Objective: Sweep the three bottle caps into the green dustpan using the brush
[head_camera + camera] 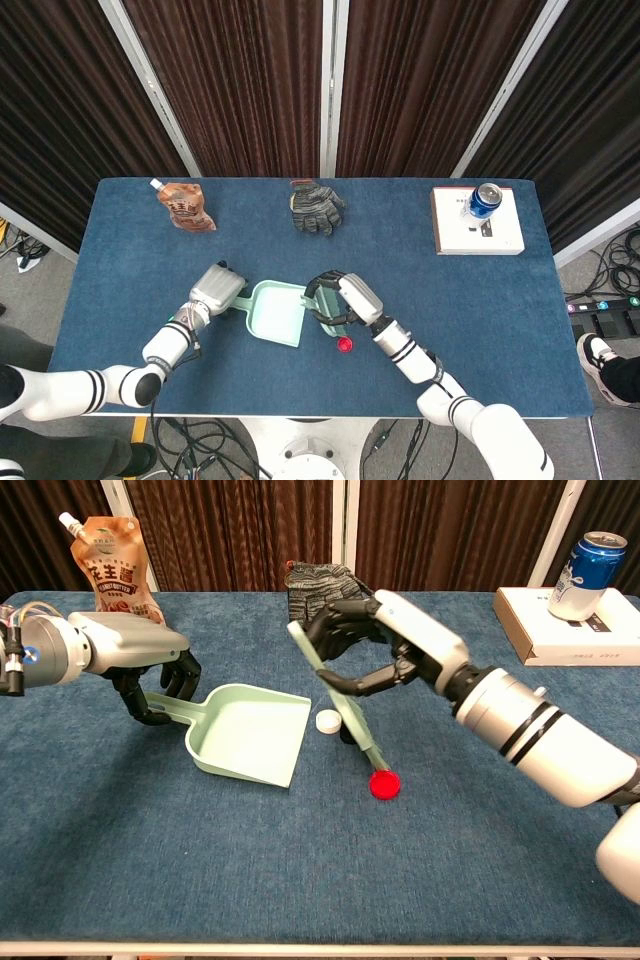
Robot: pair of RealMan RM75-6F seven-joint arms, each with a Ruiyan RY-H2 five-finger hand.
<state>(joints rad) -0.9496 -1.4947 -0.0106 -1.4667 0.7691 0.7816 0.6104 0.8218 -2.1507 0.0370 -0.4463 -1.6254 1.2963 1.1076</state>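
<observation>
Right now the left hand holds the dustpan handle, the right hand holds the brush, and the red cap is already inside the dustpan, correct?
Not quite. The red cap is not in the dustpan; the chest view shows it on the table by the tip of the brush. The rest stands: the left hand holds the dustpan handle, the right hand holds the brush.
</observation>
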